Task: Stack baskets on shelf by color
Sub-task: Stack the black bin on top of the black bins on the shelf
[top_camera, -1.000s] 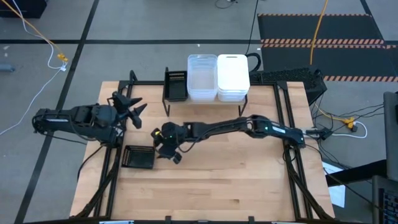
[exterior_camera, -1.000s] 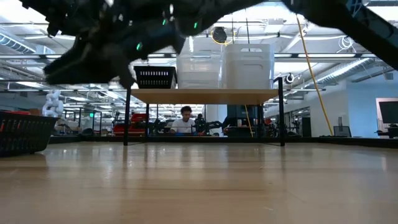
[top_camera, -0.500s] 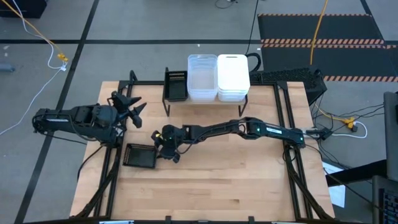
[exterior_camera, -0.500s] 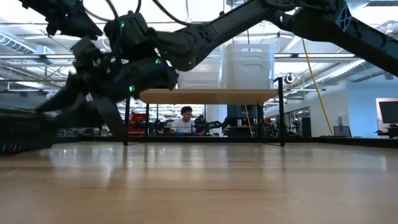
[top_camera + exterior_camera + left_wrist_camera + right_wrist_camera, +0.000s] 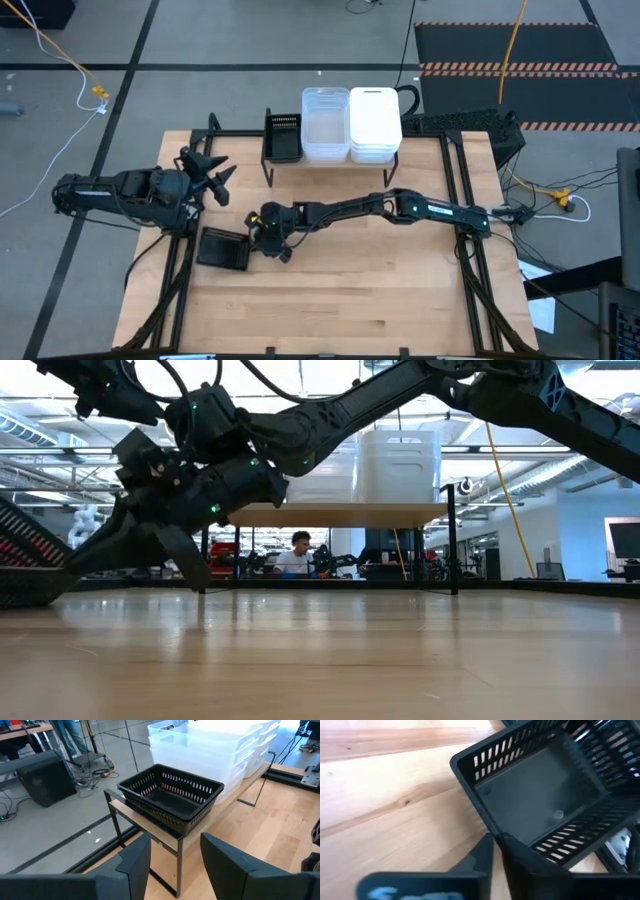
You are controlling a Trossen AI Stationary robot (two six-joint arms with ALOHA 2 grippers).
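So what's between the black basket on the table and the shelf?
In the high view, the left gripper's open fingers reach over the bare tabletop between the black basket and the shelf.

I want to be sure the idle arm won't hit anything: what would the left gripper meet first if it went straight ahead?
Probably the black basket on the shelf: the left gripper points straight at it, though depth is unclear.

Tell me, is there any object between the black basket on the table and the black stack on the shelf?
The left gripper's open fingers do. The right gripper is shut on the black basket, tilting it. Under those fingers, bare table lies between it and the black stack on the shelf.
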